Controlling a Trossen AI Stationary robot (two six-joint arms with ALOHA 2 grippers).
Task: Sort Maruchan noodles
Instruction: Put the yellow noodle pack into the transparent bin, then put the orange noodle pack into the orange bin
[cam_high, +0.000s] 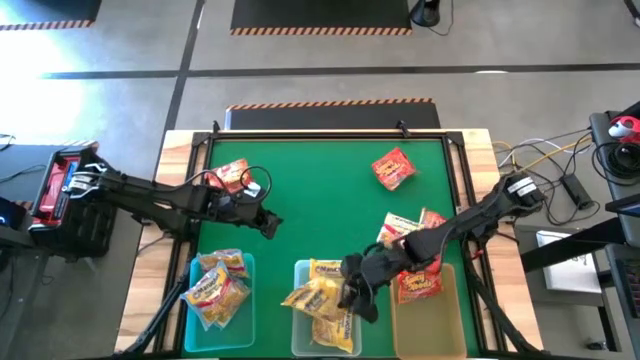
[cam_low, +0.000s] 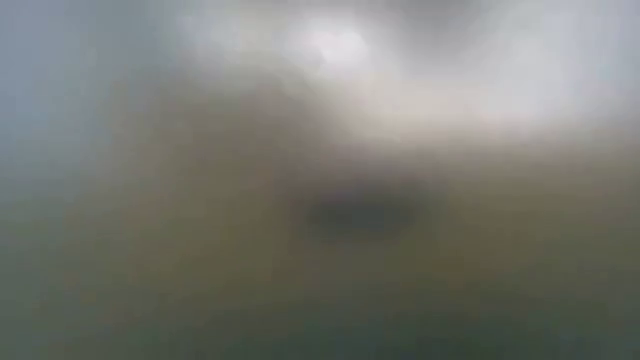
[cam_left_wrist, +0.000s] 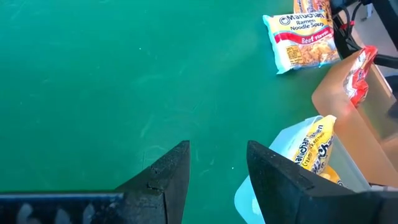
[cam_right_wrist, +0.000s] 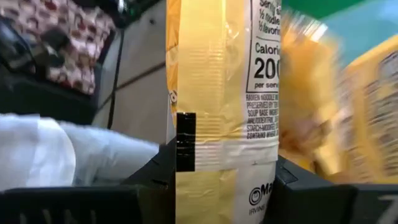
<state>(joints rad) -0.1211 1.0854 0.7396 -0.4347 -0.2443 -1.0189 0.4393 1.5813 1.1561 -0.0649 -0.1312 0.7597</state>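
Observation:
Maruchan noodle packets lie in three bins at the table's near edge. Orange-yellow ones fill the left bin, yellow ones the middle bin, and a red one lies in the right bin. Loose red packets lie on the green mat, and two more lie beside the right arm. My left gripper hangs open over bare mat, left of the middle bin. My right gripper is over the middle bin, shut on a yellow packet. My right gripper pinches the yellow packet between its two fingers, near one end of its printed back. The arm slants down from the table's right side, over the middle bin. Whether the packet touches the packets below it I cannot tell.
The middle bin's rim sits to the right of my left gripper's finger. A beef packet lies farther out on the mat. The tan right bin holds a red packet. The mat's centre is bare. The low view is wholly blurred.

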